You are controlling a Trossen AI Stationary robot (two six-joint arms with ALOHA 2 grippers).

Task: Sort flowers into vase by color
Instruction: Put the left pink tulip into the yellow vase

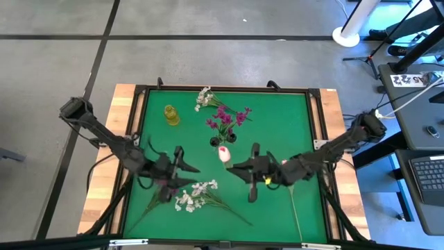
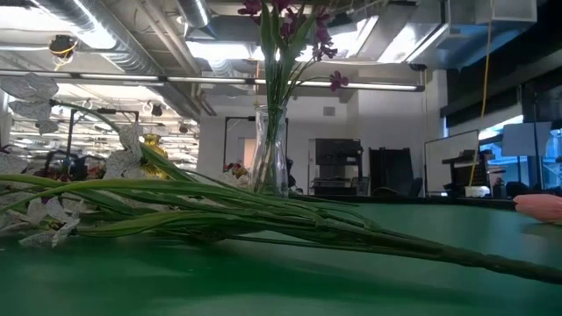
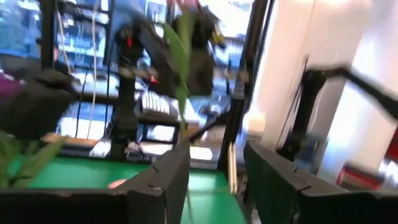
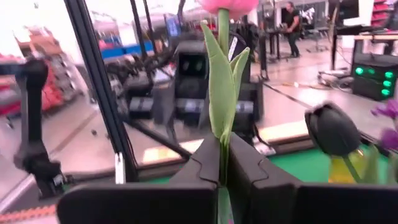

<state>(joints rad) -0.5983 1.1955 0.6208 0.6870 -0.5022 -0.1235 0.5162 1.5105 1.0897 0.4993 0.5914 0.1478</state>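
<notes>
My right end effector (image 4: 221,171) is pinched shut on a tulip (image 4: 222,93) stem, the pink bud just ahead of it. My left end effector (image 3: 214,180) stands parted, holding nothing, above white flowers (image 1: 196,194) on the green surface (image 1: 277,118). Magenta flowers (image 1: 225,119) stand in a vase (image 2: 268,149) beyond both.

Right gripper (image 4: 222,180): jaws closed on a green stem.
Held flower: pink tulip (image 4: 227,6), upright, long green leaves (image 4: 221,93) along its stem.
Beyond: other arm (image 4: 193,74), green tabletop (image 4: 305,163), a person (image 4: 290,17) far off.
</notes>
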